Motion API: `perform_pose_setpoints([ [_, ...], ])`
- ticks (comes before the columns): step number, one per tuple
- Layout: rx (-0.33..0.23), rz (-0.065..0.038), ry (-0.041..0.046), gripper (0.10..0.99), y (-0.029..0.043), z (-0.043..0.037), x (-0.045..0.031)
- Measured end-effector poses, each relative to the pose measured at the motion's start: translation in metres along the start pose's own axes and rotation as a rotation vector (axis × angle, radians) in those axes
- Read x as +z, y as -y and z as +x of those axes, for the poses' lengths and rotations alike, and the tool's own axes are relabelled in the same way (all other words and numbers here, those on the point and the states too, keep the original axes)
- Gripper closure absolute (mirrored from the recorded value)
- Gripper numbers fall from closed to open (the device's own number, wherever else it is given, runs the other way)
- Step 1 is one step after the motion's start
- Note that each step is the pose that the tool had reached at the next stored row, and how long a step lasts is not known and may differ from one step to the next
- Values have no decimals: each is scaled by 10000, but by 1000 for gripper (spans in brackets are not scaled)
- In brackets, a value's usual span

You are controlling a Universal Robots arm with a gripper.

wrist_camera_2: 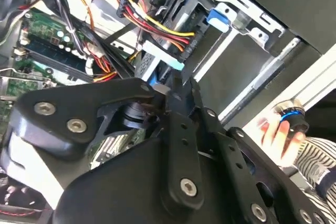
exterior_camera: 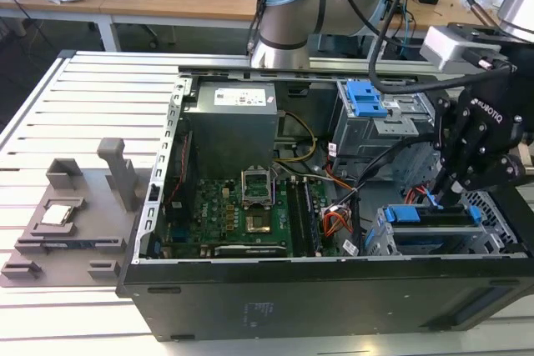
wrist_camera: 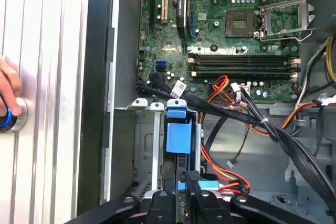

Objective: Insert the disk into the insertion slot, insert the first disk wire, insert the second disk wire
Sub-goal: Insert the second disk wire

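End effector [exterior_camera: 445, 195] crowds the disk's [exterior_camera: 434, 216] cabled edge.

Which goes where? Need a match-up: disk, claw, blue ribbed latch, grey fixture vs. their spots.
Things:
1. disk
2. claw
3. blue ribbed latch
4. grey fixture

Places:
A. on the slatted table, at the exterior view's left of the case
B. seated in the silver perforated cage
C. directly over the disk's edge
D. on top of the grey cage, farther back in the case

Pairs: 1-B, 2-C, 3-D, 4-A
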State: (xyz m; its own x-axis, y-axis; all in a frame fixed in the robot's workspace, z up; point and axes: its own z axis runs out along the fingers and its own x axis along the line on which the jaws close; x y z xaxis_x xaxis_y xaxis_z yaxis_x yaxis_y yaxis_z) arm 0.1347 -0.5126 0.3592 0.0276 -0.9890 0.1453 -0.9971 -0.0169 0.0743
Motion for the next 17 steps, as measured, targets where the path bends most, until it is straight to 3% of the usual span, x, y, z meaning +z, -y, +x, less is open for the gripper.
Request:
perform_pose_setpoints([
  [1, -17, 7, 233, 941, 0, 4, -5],
  [2, -38, 16, 530, 980, -1, 22, -2],
  [3, -67, 27, 940, 980, -2, 56, 3],
  [4, -84, 33, 1177, 980, -2, 82, 6],
  [5, -93, 37, 1308, 980, -2, 100, 9],
  [6, -107, 42, 1501, 980, -4, 152, 17],
  [7, -113, 45, 1595, 980, -5, 240, 31],
  [9, -115, 45, 1612, 980, -7, 370, 49],
  [10, -115, 45, 1614, 980, -8, 395, 54],
  [17, -115, 46, 1630, 980, -14, 423, -27],
])
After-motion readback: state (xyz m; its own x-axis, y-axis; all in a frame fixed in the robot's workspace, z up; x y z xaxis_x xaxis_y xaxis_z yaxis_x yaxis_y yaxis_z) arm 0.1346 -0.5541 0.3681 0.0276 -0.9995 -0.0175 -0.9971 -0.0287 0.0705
